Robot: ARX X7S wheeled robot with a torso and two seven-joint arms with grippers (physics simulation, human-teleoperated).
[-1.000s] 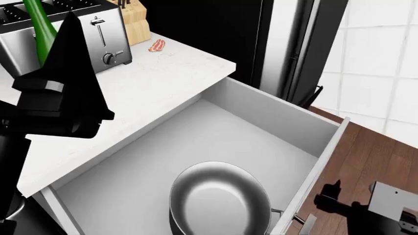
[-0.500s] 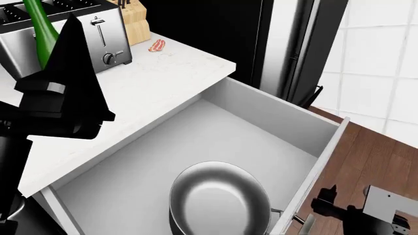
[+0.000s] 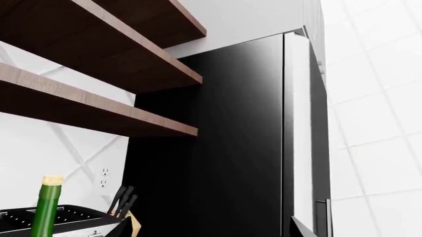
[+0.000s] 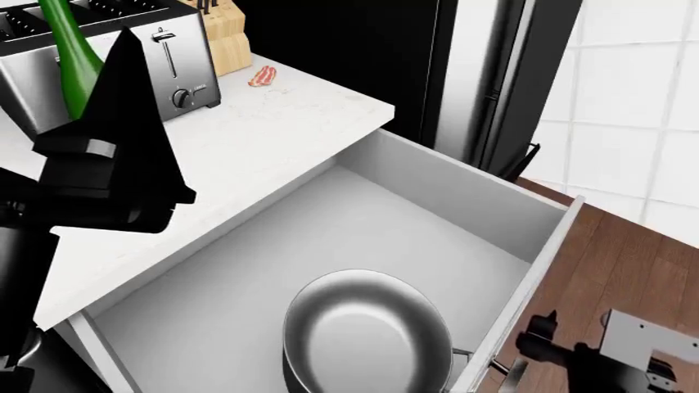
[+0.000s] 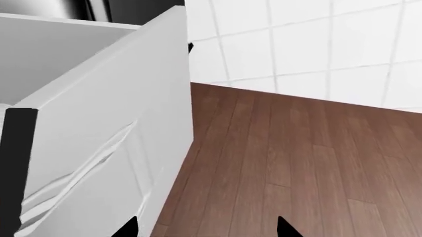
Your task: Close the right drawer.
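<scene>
right tool [image 4: 546, 332] hangs low over the wooden floor [image 5: 297, 163], just outside the front panel of the right drawer [image 4: 361, 237]; in the right wrist view its two dark fingertips [image 5: 128, 228] stand well apart, so it is spread and holds nothing, with the drawer's white framed front [image 5: 105, 148] and black bar handle [image 5: 17, 168] just beside it, contact not clear. the drawer stands pulled far out from under the white bench [image 4: 251, 139], its light grey inside exposed, a steel pan [image 4: 366, 332] lying in the near part. left tool [image 4: 114, 155] is raised above the bench as a dark shape, and whether it is spread or closed cannot be told. at the back of the bench sit a toaster [image 4: 175, 57], a green bottle [image 4: 68, 49], a knife block [image 4: 224, 37] and a strip of bacon [image 4: 262, 77]. a dark fridge [image 3: 224, 138] rises beyond, beside wooden shelves [image 3: 99, 64] and a white tiled wall [image 5: 310, 44].
</scene>
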